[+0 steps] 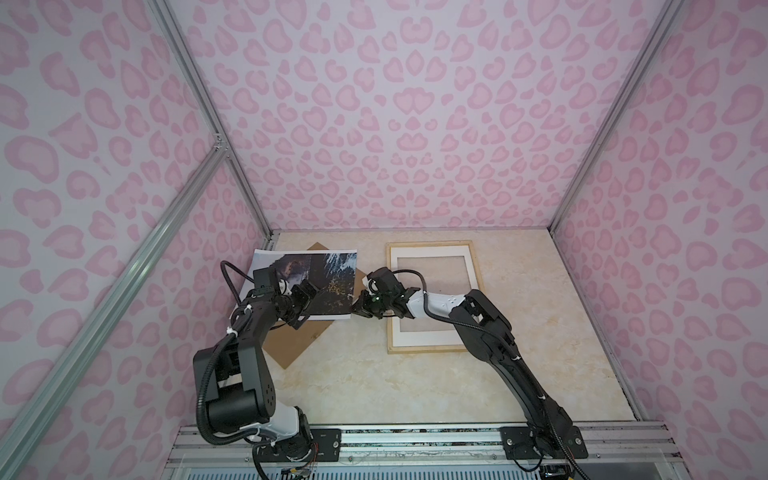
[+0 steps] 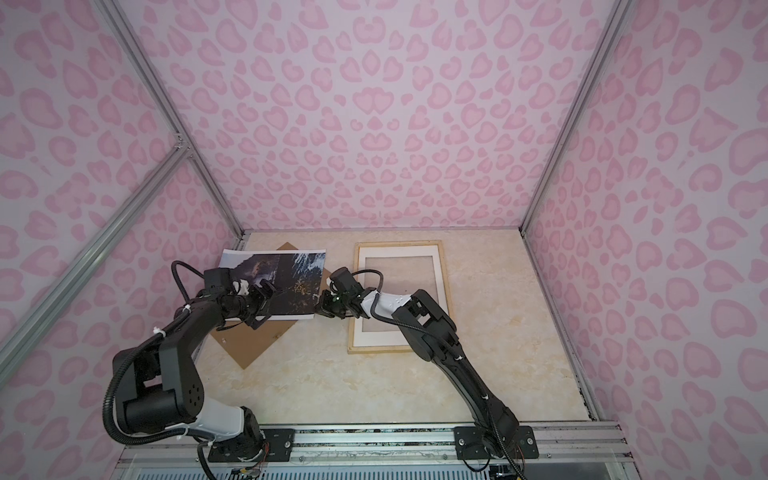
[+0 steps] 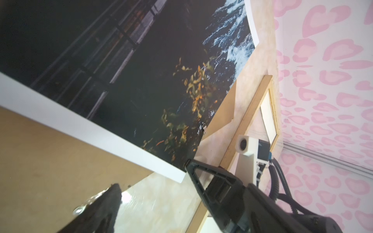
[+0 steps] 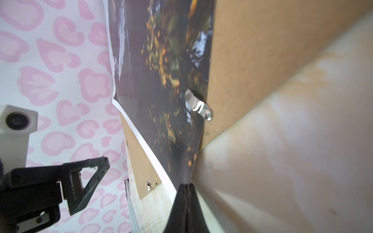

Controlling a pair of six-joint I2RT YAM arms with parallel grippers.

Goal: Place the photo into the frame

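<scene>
The right hand [image 1: 356,308] pinches the edge of the photo [image 1: 328,282], which lies on a brown board [image 1: 291,349] left of the frame [image 1: 428,349]; the left hand [image 1: 308,309] is spread nearby. Lifting slowly and level should avoid creasing.

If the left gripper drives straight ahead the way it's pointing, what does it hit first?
Probably the photo: its white-margined edge crosses just ahead of the open left gripper. Whether it would straddle that edge or slip under it onto the backing board is unclear from these views.
</scene>
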